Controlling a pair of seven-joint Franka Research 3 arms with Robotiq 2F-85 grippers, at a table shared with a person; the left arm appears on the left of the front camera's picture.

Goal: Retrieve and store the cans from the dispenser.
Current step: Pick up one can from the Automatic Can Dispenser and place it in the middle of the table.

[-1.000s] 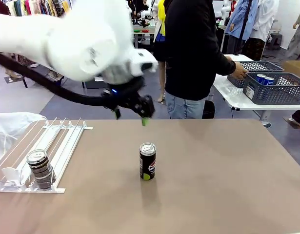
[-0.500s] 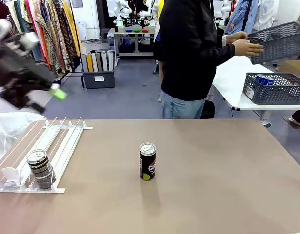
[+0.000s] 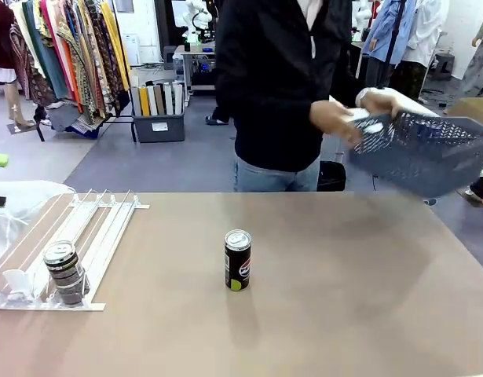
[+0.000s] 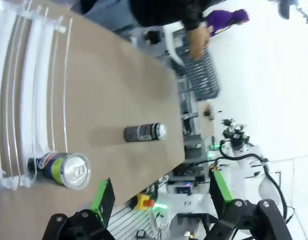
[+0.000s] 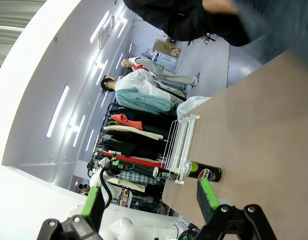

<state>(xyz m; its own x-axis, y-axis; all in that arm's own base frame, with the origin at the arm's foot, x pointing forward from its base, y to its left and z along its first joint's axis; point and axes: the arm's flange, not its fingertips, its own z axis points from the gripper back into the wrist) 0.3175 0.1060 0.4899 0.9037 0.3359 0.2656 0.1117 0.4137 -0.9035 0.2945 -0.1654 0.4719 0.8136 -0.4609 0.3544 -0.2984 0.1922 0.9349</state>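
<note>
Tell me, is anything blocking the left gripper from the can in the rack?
Nothing visible does. In the wrist view the open, empty left gripper has only bare space ahead of it up to the can, which sits at the near end of the rack.

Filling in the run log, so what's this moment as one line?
left gripper: open, empty | right gripper: open, empty | black can: upright mid-table | second can: in dispenser | person: holding grey basket

Glossy metal can (image 3: 237,263); matt table (image 3: 343,298); plastic dispenser (image 3: 107,226).
</note>
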